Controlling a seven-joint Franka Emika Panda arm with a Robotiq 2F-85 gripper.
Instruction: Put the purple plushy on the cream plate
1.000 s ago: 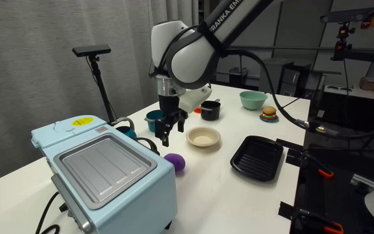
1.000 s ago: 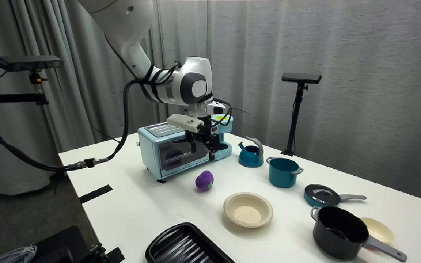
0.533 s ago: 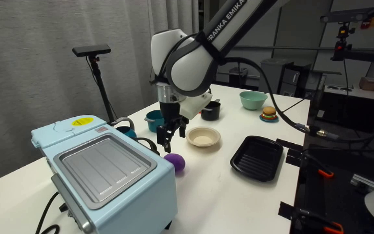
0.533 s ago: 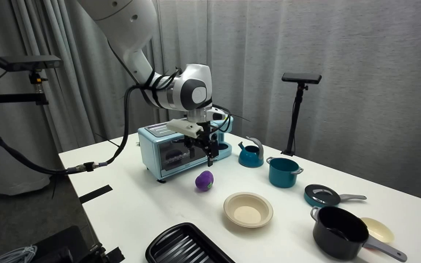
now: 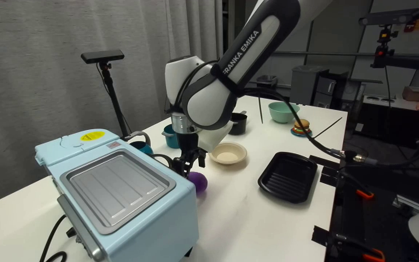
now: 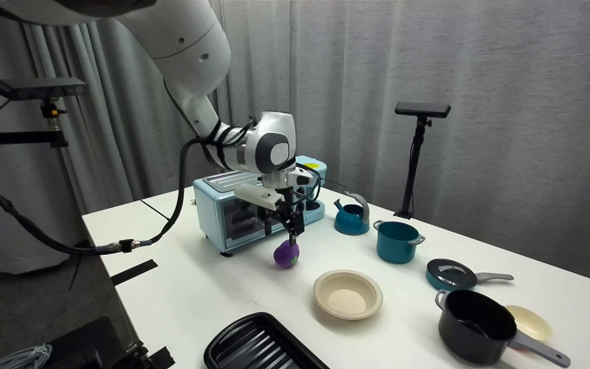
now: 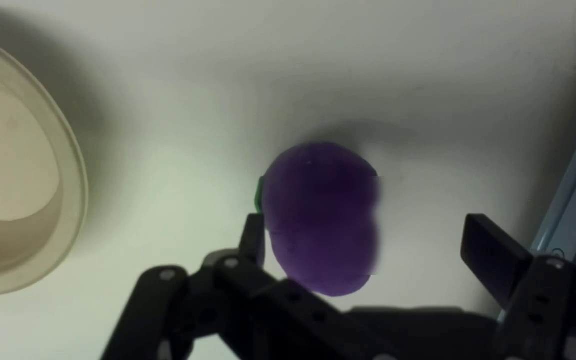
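The purple plushy [image 5: 199, 182] lies on the white table beside the light blue oven; it also shows in an exterior view [image 6: 285, 256]. In the wrist view the plushy [image 7: 318, 215] has a bit of green at its left edge. My gripper [image 6: 280, 234] is open, low over the plushy. In the wrist view the plushy lies between the open fingers of the gripper [image 7: 370, 237], close to the left finger and well apart from the right one. Whether the left finger touches it I cannot tell. The cream plate [image 6: 346, 301] stands empty nearby; it shows partly in the wrist view [image 7: 8, 155].
The light blue oven [image 5: 122, 189] stands close to the gripper. A black tray [image 5: 287, 178] lies near the table edge. A teal kettle [image 6: 351, 220], a teal pot [image 6: 396, 246], a lidded pan [image 6: 451, 274] and a black pot [image 6: 471, 328] stand along the table.
My gripper has moved down from above, and its fingertips are now at the plushy's height or just over it. It stays open. Plushy and plate have not moved. A hand with something white appears far right.
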